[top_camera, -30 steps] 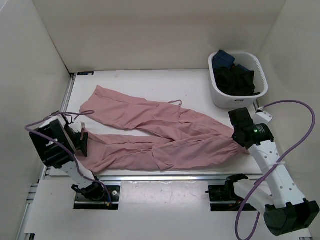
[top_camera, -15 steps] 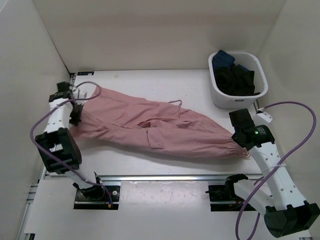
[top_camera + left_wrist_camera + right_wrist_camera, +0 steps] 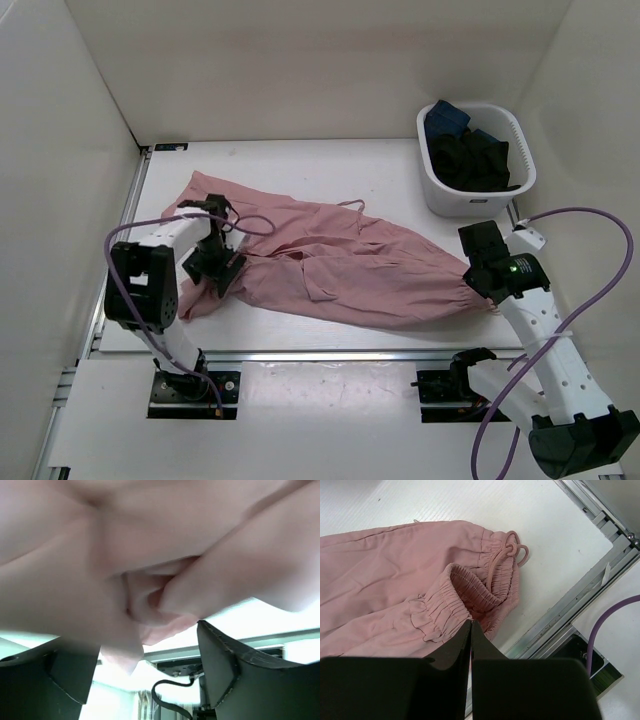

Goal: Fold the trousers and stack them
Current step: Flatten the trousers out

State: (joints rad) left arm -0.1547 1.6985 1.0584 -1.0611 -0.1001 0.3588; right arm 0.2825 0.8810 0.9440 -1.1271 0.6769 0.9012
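no legible text, brand, number or sign in any view, small white tag beside right arm too small to read

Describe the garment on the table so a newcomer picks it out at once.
On the white table, left of the white basket in its far right corner, lie the trousers, spread out long. They are dusty pink with a gathered drawstring waist; the other garments are black or dark blue and sit bundled in the basket.
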